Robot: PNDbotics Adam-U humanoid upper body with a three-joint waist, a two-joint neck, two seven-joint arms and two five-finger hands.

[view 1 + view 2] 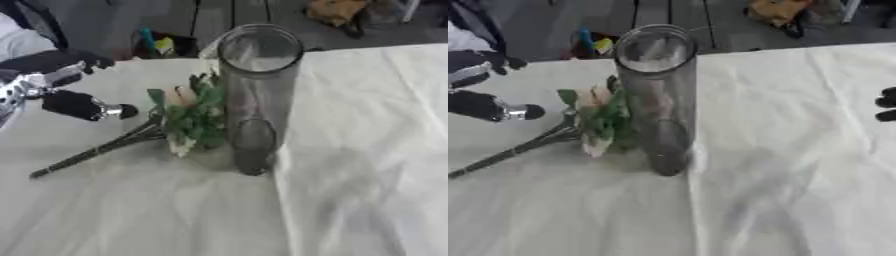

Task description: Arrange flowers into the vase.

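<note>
A tall clear glass vase [258, 95] stands upright in the middle of the table, with nothing inside it that I can see. A bunch of flowers [188, 117] with green leaves and pale blooms lies on the cloth against the vase's left side. Its dark stems [87, 152] run off to the lower left. My left hand [61, 92] hovers left of the blooms and above the stems, open, with nothing between thumb and fingers. A small part of my right hand [885, 104] shows at the right edge, well away from the vase.
A white cloth [350, 150] covers the table, with a raised fold [289, 200] running from the vase toward the front. Past the far edge, a dark container [162, 45] with coloured items and a brownish bundle [337, 10] sit on the floor.
</note>
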